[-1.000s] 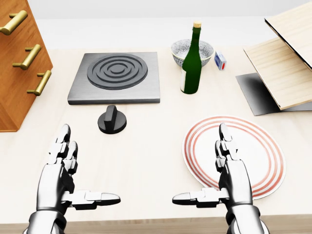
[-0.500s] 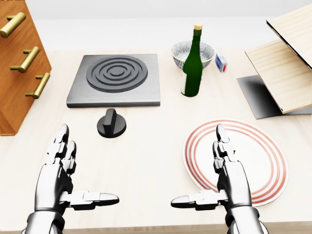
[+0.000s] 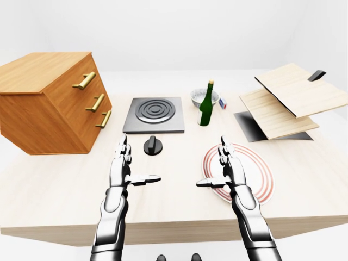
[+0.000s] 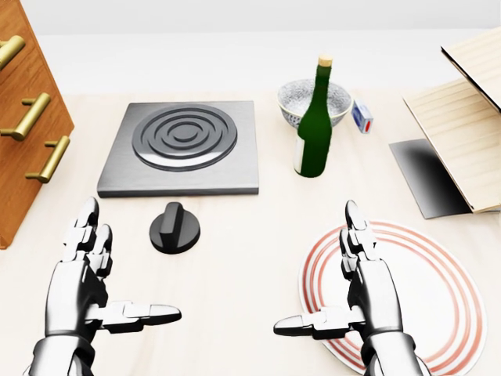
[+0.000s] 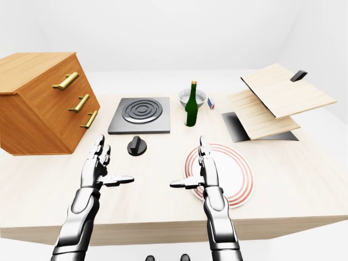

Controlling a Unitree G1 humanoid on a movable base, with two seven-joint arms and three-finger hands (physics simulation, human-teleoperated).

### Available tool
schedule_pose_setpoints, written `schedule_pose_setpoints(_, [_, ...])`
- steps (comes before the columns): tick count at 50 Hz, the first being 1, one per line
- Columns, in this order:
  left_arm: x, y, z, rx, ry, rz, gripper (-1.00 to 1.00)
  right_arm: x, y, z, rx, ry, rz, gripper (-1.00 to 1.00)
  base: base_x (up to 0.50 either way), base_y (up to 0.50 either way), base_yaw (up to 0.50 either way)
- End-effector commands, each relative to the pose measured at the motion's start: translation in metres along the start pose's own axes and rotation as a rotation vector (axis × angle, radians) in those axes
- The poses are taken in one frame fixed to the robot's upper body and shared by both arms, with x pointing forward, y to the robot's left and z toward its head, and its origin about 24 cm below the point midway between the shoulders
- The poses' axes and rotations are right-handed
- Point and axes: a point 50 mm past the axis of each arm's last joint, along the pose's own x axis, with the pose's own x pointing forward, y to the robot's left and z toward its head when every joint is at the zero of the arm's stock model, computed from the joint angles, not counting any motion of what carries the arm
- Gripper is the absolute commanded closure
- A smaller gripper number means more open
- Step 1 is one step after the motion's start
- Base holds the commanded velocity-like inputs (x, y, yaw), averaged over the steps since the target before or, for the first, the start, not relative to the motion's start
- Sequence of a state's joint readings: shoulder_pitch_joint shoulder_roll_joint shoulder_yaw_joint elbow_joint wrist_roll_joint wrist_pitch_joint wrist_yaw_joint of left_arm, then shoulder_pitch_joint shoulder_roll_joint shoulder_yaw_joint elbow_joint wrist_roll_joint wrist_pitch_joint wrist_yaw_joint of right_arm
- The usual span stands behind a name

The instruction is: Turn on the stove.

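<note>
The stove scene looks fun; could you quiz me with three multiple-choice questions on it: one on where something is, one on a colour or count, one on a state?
1. In the head view, where is the black knob?
A. below the stove plate
B. on the striped plate
C. beside the bowl

2. How many brass handles does the wooden drawer chest show?
A. one
B. three
C. five

3. What are the left hand and right hand doing?
A. both gripping the knob
B. one holding the green bottle
C. both open, holding nothing

Answers: 1 A, the knob sits just under the stove's lower edge. 2 B, three handles line its face. 3 C, fingers spread above the table.
</note>
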State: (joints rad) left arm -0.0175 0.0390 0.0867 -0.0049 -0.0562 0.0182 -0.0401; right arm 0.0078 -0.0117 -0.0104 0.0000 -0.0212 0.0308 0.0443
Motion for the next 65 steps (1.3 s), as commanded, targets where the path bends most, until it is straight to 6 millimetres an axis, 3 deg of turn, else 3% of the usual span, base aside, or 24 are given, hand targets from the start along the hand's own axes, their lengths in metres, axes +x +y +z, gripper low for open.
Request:
schedule_pose_setpoints(1, [0.001, 0.002, 0.000, -0.003, 0.001, 0.006, -1.00, 0.000, 0.000, -0.001, -0.001, 0.001, 0.001, -1.00, 0.22, 0.00, 0.00])
schedule_pose_setpoints(40, [-0.002, -0.002, 0.001, 0.005, -0.001, -0.009, -1.00, -0.001, -0.001, 0.000, 0.009, -0.031, -0.009, -1.00, 0.15, 0.00, 0.00])
schedule_pose_setpoints(65, [0.015, -0.014, -0.029, 0.027, 0.075, -0.038, -1.00, -0.001, -0.001, 0.001, 0.014, -0.029, -0.010, -1.00, 0.00, 0.00, 0.00])
